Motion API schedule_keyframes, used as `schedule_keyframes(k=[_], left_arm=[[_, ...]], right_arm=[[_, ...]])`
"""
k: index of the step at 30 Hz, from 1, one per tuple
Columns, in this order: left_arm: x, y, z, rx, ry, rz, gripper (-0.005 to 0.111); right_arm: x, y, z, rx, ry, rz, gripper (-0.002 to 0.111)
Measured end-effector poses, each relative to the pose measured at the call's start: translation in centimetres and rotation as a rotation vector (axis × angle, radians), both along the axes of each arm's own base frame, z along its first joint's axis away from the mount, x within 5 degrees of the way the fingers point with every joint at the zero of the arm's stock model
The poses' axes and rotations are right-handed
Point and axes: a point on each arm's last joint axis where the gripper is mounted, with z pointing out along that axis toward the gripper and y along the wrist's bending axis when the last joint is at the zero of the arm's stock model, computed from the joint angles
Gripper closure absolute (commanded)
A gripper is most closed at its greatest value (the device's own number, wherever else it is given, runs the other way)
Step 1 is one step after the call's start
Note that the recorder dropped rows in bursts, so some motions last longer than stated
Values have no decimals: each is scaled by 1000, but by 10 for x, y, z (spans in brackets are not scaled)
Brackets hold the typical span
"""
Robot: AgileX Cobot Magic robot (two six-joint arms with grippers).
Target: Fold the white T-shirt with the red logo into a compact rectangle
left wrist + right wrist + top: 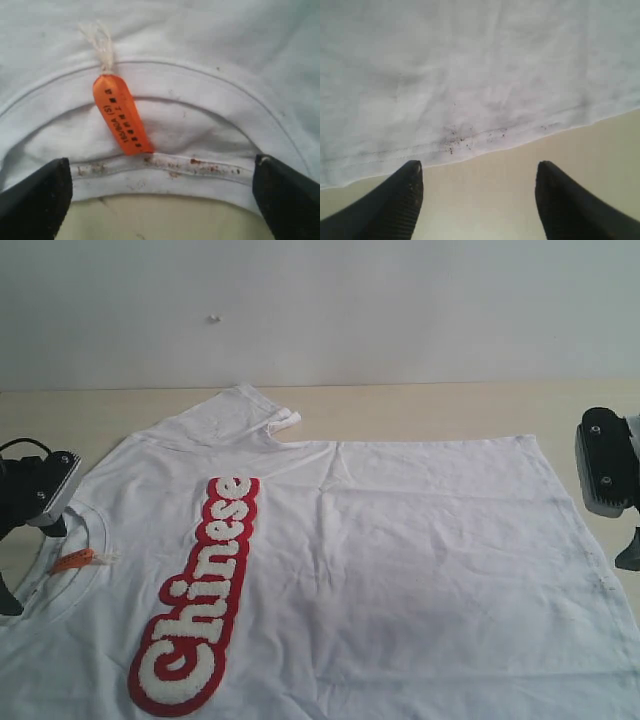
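The white T-shirt (380,550) lies spread flat on the table, neck to the left and hem to the right. Its red logo (200,595) reads "Chinese" in full, running down the chest. An orange neck tag (73,560) hangs at the ribbed collar (165,170); the same orange tag (120,115) shows in the left wrist view. My left gripper (162,192) is open, its fingers straddling the collar's back edge just above it. My right gripper (477,192) is open over bare table, just short of the speckled hem (470,140).
A light wooden table (440,410) carries the shirt, with a white wall (320,310) behind it. One sleeve (245,415) points toward the back edge. The shirt runs off the bottom of the exterior view.
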Motion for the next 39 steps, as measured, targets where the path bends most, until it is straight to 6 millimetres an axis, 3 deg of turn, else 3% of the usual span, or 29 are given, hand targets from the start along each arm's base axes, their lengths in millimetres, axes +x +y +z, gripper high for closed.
schedule_keyframes(k=[7, 12, 27, 39], left_arm=[[1, -3, 0, -21, -13, 19, 13], [3, -3, 0, -21, -31, 25, 13], [2, -4, -1, -31, -28, 20, 13], [1, 0, -13, -29, 7, 23, 13]], right_arm=[[6, -2, -24, -6, 69, 19, 45], [10, -9, -26, -90, 51, 79, 45], [23, -11, -72, -79, 106, 85, 45], [35, -12, -78, -88, 4, 53, 45]])
